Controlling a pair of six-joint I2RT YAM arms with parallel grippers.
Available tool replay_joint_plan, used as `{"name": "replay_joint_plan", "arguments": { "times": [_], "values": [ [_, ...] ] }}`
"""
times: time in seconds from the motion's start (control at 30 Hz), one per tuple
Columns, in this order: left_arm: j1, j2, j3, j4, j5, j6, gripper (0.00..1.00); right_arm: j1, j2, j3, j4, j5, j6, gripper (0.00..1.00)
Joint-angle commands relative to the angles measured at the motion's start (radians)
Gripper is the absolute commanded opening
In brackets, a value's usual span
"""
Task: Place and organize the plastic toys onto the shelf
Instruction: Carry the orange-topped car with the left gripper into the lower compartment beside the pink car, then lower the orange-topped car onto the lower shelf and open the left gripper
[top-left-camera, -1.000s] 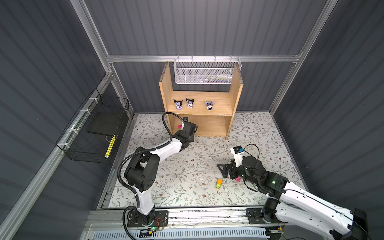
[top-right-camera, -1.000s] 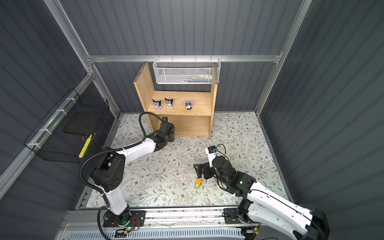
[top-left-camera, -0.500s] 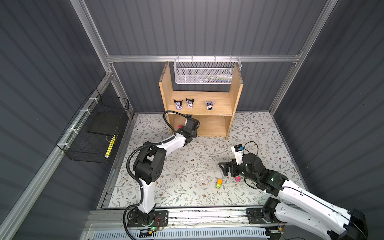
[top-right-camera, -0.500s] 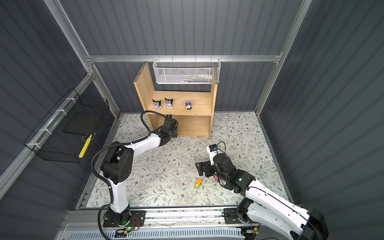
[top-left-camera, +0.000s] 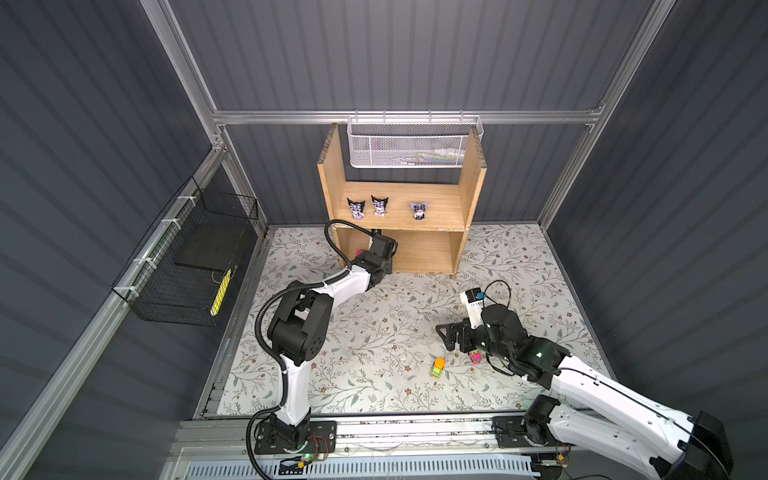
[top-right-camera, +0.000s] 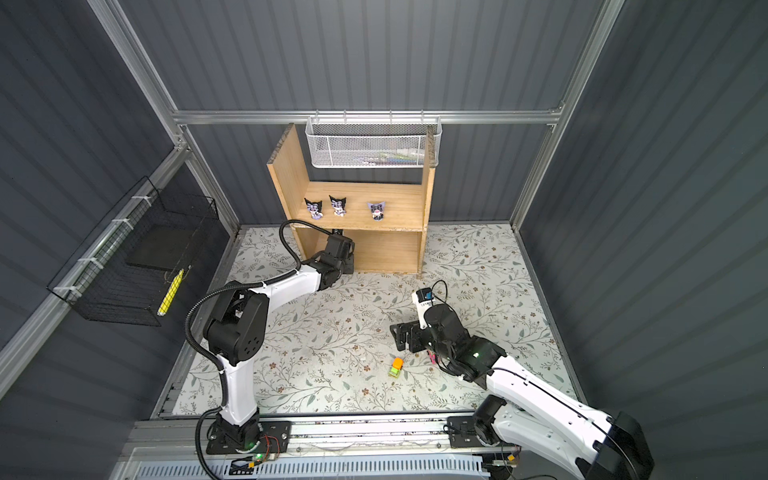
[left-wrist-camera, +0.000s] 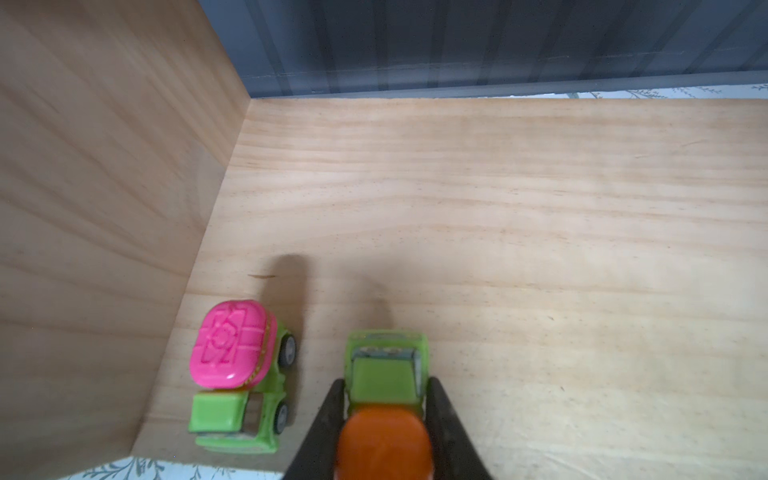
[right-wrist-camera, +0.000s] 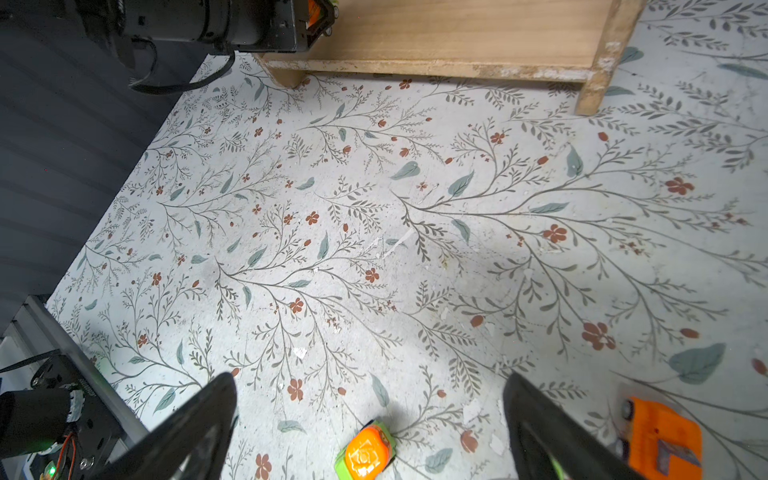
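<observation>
In the left wrist view my left gripper (left-wrist-camera: 385, 382) is shut on a lime-green and orange toy car (left-wrist-camera: 384, 361), low over the bottom tier of the wooden shelf (left-wrist-camera: 540, 232). A pink and green car (left-wrist-camera: 237, 365) stands beside it near the side panel. Three purple-and-black figurines (top-left-camera: 379, 205) stand on the shelf's (top-left-camera: 330, 174) upper tier. My right gripper (right-wrist-camera: 370, 380) is open above the floor, over an orange and green car (right-wrist-camera: 368, 453) (top-left-camera: 437, 367). An orange car (right-wrist-camera: 660, 440) lies just outside one finger. A pink toy (top-left-camera: 475, 356) shows by the right arm.
A white mesh basket (top-left-camera: 409, 145) hangs above the shelf. A black wire basket (top-left-camera: 187, 266) holding a yellow object hangs on the left wall. The floral mat (top-left-camera: 374, 332) ends at a metal rail (top-left-camera: 374, 428) in front.
My left arm has reached forward, carrying its car from the shelf's front into the bottom tier. The right gripper has stayed open and shifted slightly over the mat.
</observation>
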Motion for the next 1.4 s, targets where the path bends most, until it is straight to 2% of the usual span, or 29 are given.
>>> {"name": "replay_joint_plan", "arguments": {
  "times": [0.0, 0.87, 1.17, 1.37],
  "values": [
    [0.020, 0.029, 0.019, 0.007, 0.014, 0.012, 0.27, -0.007, -0.003, 0.001, 0.020, -0.009, -0.005, 0.99],
    [0.030, 0.027, -0.014, 0.014, 0.022, 0.001, 0.32, -0.016, 0.011, -0.009, 0.038, -0.026, 0.004, 0.99],
    [0.030, 0.018, -0.020, 0.019, 0.023, -0.001, 0.36, -0.016, 0.008, -0.008, 0.037, -0.031, 0.004, 0.99],
    [0.030, 0.004, -0.059, 0.020, 0.034, -0.006, 0.43, -0.016, 0.005, -0.010, 0.036, -0.033, 0.007, 0.99]
  ]
}}
